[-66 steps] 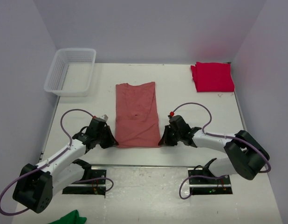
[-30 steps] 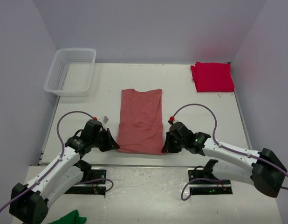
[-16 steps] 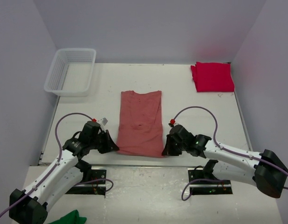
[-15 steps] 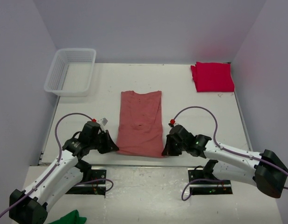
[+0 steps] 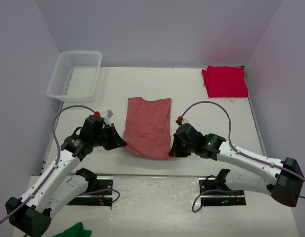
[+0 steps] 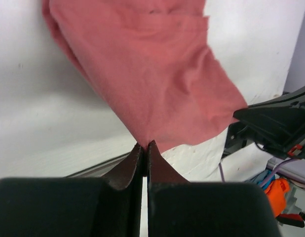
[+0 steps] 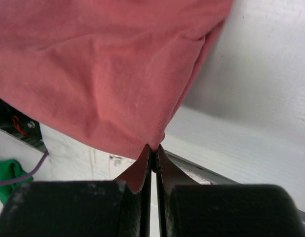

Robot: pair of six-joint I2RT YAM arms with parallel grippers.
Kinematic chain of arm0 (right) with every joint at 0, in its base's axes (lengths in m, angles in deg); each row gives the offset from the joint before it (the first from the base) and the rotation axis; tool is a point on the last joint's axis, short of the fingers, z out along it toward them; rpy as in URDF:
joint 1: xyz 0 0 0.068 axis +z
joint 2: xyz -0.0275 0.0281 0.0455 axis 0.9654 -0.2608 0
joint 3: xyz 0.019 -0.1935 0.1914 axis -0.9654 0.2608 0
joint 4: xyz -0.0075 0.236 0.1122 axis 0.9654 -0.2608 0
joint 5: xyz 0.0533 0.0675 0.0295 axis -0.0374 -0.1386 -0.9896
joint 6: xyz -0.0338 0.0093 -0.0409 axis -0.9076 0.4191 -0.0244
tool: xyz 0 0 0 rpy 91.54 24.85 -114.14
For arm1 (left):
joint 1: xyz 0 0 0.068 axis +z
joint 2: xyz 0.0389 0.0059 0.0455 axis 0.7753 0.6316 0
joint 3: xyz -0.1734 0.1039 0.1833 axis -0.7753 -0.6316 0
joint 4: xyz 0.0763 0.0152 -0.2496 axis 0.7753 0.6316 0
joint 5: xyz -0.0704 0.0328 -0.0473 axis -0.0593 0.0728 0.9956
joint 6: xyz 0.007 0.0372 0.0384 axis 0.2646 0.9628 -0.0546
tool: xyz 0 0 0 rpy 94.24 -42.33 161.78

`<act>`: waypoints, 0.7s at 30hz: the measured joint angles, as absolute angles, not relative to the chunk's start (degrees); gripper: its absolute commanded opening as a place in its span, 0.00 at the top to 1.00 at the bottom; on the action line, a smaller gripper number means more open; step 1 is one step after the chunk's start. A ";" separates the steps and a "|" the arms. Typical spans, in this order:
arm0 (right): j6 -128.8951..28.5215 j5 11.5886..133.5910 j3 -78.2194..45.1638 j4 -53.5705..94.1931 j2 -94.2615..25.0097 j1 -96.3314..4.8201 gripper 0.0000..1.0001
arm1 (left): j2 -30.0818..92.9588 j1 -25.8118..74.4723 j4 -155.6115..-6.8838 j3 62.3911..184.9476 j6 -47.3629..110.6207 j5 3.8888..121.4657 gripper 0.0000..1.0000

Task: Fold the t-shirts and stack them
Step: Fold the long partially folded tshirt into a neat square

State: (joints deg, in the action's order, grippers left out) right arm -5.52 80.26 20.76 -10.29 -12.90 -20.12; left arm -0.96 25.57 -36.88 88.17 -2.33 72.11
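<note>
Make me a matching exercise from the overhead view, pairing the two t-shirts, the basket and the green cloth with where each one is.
Things:
1. salmon t-shirt
2. crimson t-shirt
3. basket
4. green cloth

Places:
A. far right, folded
B. near left, at the picture's bottom edge
C. centre, near edge raised
D. far left

Pairs: 1-C, 2-A, 3-D, 4-B

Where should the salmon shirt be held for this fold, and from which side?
Probably its two near corners, from the near side: the salmon shirt is a flat strip, and the left pincer and right pincer, each shut on one corner, can lift that edge evenly.
</note>
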 measured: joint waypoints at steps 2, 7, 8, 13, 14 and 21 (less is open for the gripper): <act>-7.00 82.03 14.29 -12.70 -15.98 -20.27 1.00 | 2.38 25.57 -38.06 92.54 -1.98 71.48 1.00; -12.40 83.52 -0.03 -14.58 -25.57 -24.95 1.00 | 14.90 25.73 -41.98 102.79 -0.45 69.70 1.00; -13.74 83.50 -2.72 -14.80 -27.78 -27.18 1.00 | 17.61 25.90 -43.09 104.60 -0.12 69.44 1.00; -19.96 81.77 -14.87 -15.54 -40.83 -37.93 1.00 | 33.70 28.72 -47.68 115.44 2.19 69.20 1.00; -21.06 81.03 -17.43 -15.52 -44.02 -39.75 1.00 | 37.77 29.51 -48.71 118.28 2.78 69.20 1.00; -27.70 74.32 -38.61 -19.28 -67.23 -48.88 1.00 | 63.78 36.28 -53.43 137.12 6.83 69.66 1.00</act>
State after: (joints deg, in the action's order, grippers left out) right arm -27.70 74.32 -38.61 -19.28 -67.23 -48.88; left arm 63.78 36.28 -53.43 137.12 6.83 69.66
